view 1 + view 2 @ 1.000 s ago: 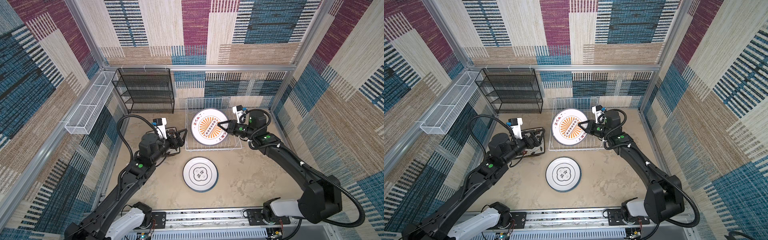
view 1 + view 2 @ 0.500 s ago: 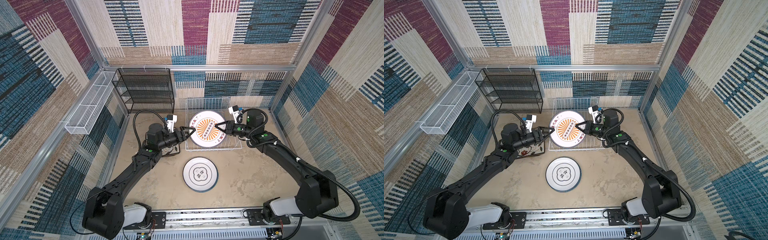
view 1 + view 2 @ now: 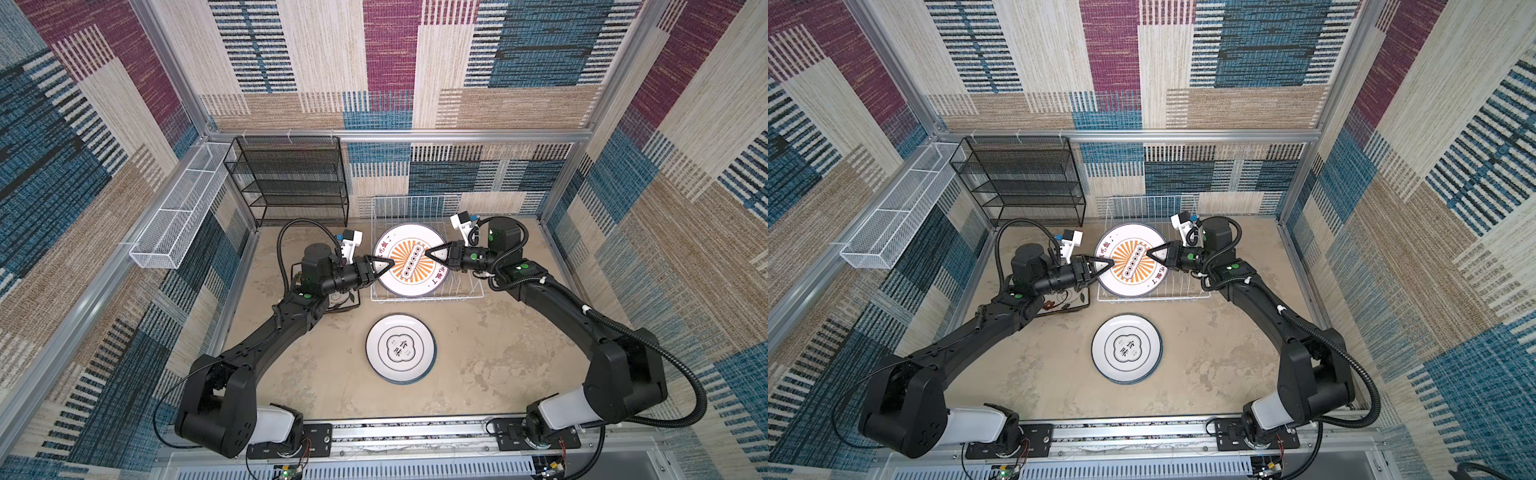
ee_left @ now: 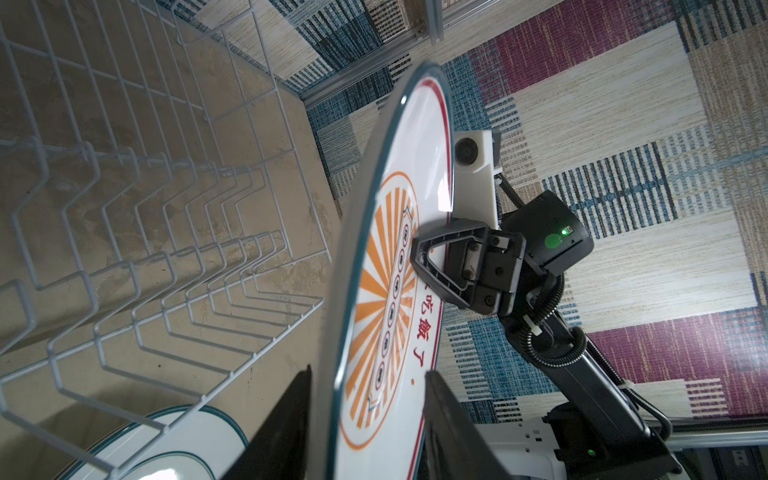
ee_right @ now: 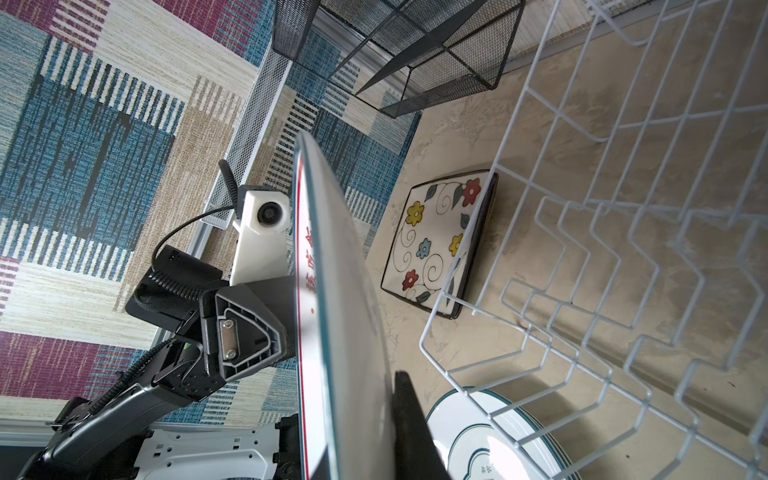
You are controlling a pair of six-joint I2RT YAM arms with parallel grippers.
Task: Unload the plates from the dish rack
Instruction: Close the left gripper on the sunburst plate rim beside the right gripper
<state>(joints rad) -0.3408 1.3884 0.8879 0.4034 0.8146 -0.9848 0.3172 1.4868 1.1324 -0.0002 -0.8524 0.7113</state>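
Note:
A round plate (image 3: 409,259) (image 3: 1131,259) with an orange sunburst face hangs tilted over the white wire dish rack (image 3: 465,296) (image 3: 1183,297). My right gripper (image 3: 428,252) (image 5: 345,399) is shut on its right rim. My left gripper (image 3: 390,264) (image 4: 368,372) straddles the opposite rim, one finger on each side, and a thin gap still shows. The rack's tines (image 4: 124,249) stand bare. A stack of round white plates (image 3: 401,348) (image 5: 498,436) lies on the table in front of the rack. A square floral plate (image 5: 436,241) (image 3: 1067,301) lies left of the rack, partly under my left arm.
A black mesh shelf unit (image 3: 291,178) stands at the back left. A long white mesh basket (image 3: 174,216) hangs on the left wall. Patterned walls close in on three sides, and the rack sits near the back wall.
My left arm has swung right from beside the square plate to the round plate's left rim, and its jaws have narrowed around it. The right gripper has kept its hold.

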